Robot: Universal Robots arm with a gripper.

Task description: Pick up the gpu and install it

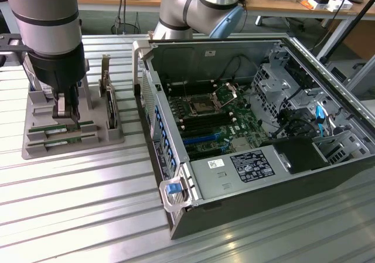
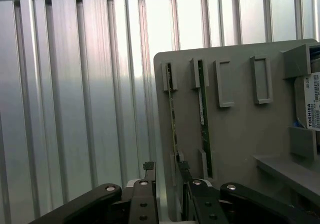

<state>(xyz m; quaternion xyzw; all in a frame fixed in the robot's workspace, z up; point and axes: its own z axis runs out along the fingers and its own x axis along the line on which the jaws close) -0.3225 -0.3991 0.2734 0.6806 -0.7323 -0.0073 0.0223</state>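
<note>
Exterior view: the arm [image 1: 53, 34] stood over a grey holder [image 1: 35, 149] at about 9 o'clock in the picture; the hand [image 1: 67, 120] pointed straight down into the holder.

Hand state: open; its two fingers [image 2: 149, 171] stood apart, one on each side of the gpu [image 2: 172, 109]; could not tell whether either finger touched it; the gpu was not lifted.

Gpu: a long, thin green board; it sat on edge in a slot of the holder, one end caught in a small grey clip; the hand straddled it near the other end.

Second stick [image 2: 204, 109]: same green kind; on edge in the next slot, just beside the gpu and parallel to it; apart from the fingers.

Other holder contents: a hard drive [image 2: 312, 104] with a white label lay at the holder's far edge from the gpu in the wrist view; in the exterior view a dark card [image 1: 110, 108] stood upright at about 3 o'clock from the hand, near but not touching it.

Desk [image 1: 88, 204]: ribbed bare metal; it carried the holder and the computer case [image 1: 263, 213].

Computer case: lay on its side with the side panel off, at about 3 o'clock from the holder and just beside it; the green motherboard [image 1: 217, 119] was in plain sight inside; well apart from the hand.
</note>
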